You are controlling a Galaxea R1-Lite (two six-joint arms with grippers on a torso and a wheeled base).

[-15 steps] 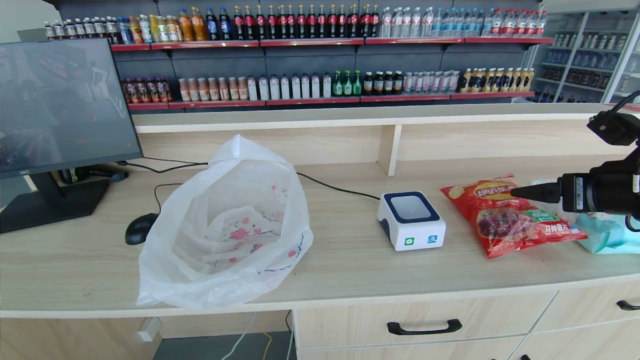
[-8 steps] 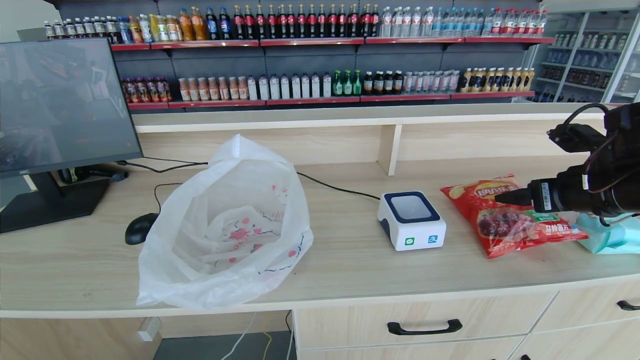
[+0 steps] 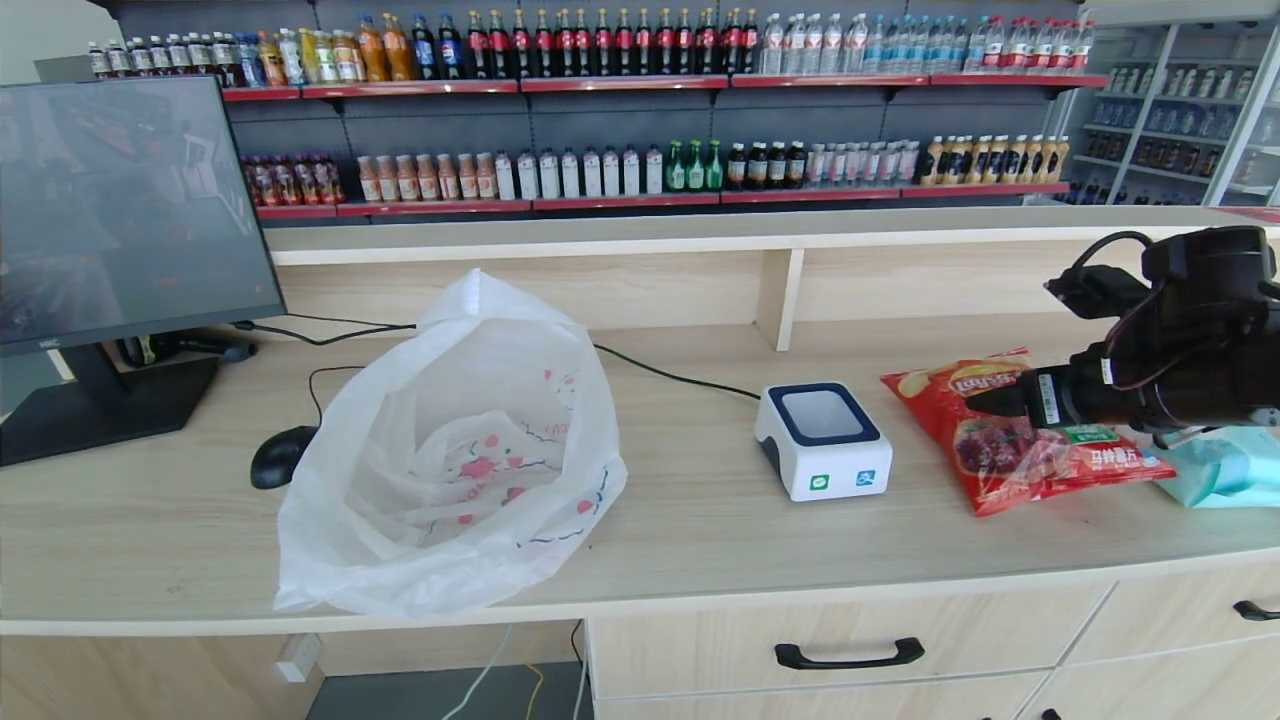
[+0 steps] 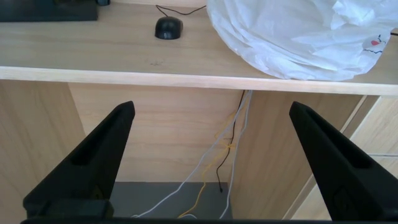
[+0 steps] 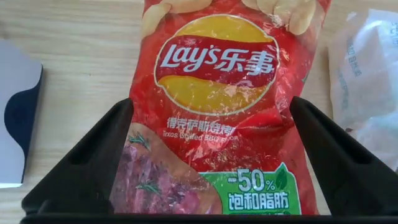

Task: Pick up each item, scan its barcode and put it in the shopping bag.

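Over the 3 o'clock side of the tabletop [image 3: 700,520], the right end effector [image 3: 985,403] hangs low above the chips bag [image 3: 1000,470]. Its fingers are spread wide and grasp nothing. From the right wrist camera this end effector [image 5: 211,104] has one finger on each side of the chips bag [image 5: 217,74]; whether they touch the bag I cannot tell. The bag lies flat with its printed face up. At 3 o'clock from it, just beside, lies a pale green packet [image 3: 1220,470]. At 9 o'clock from the bag, near but apart, stands the white barcode scanner [image 3: 822,440] with its window facing up. Farther toward 9 o'clock the white shopping bag [image 3: 460,470] stands with its mouth open. A black mouse [image 3: 280,457] lies just beside it at 9 o'clock, and a monitor [image 3: 120,200] stands at 10 o'clock. The left end effector [image 4: 211,109] is released too, its fingers wide apart, in front of the tabletop's front edge and a little above its height.
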